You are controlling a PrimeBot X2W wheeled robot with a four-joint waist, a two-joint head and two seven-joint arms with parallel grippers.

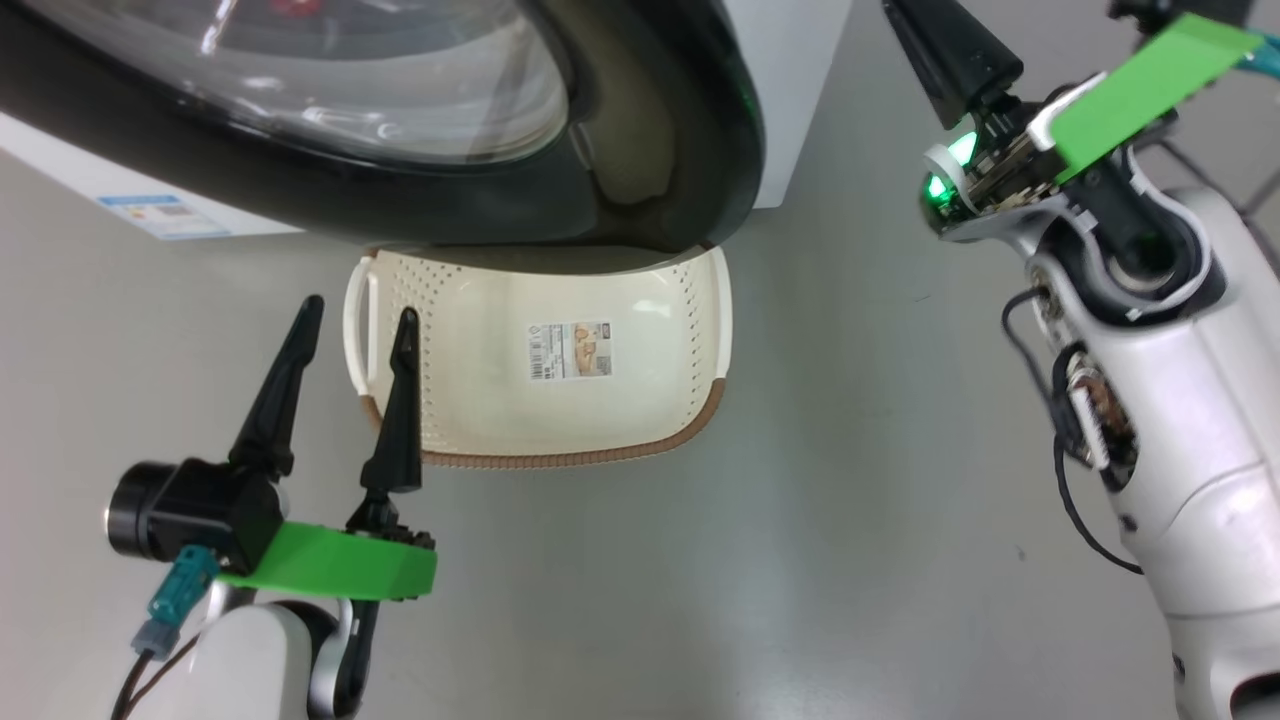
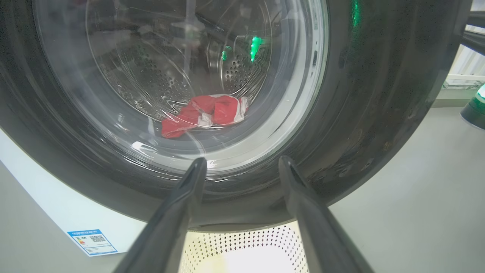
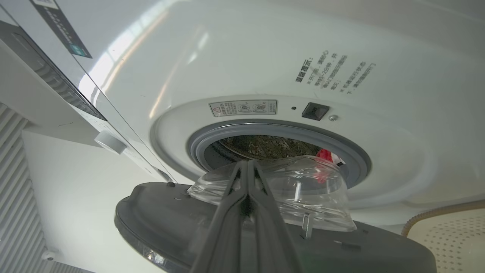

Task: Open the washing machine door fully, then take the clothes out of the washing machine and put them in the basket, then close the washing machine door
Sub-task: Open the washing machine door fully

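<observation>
The washing machine door [image 1: 640,150], with its black rim and glass bowl, stands partly open over the cream basket [image 1: 560,460] on the floor. My left gripper [image 1: 358,310] is open and holds nothing, just in front of the basket's left handle. In the left wrist view the left gripper [image 2: 242,161] points at the door [image 2: 360,113]; red clothes [image 2: 204,115] lie in the drum behind the glass. My right gripper [image 1: 920,30] is raised at the upper right. In the right wrist view the right gripper [image 3: 246,165] is shut on nothing, over the door's inner side [image 3: 170,212], facing the washing machine [image 3: 227,57]. A bit of red clothes [image 3: 324,155] shows in its opening.
Grey floor [image 1: 850,450] lies open to the right of the basket. A blue sticker [image 1: 165,215] marks the machine's lower front. The basket's perforated wall [image 2: 242,242] is just under the door. A dark base with green light [image 2: 473,110] stands at the far right.
</observation>
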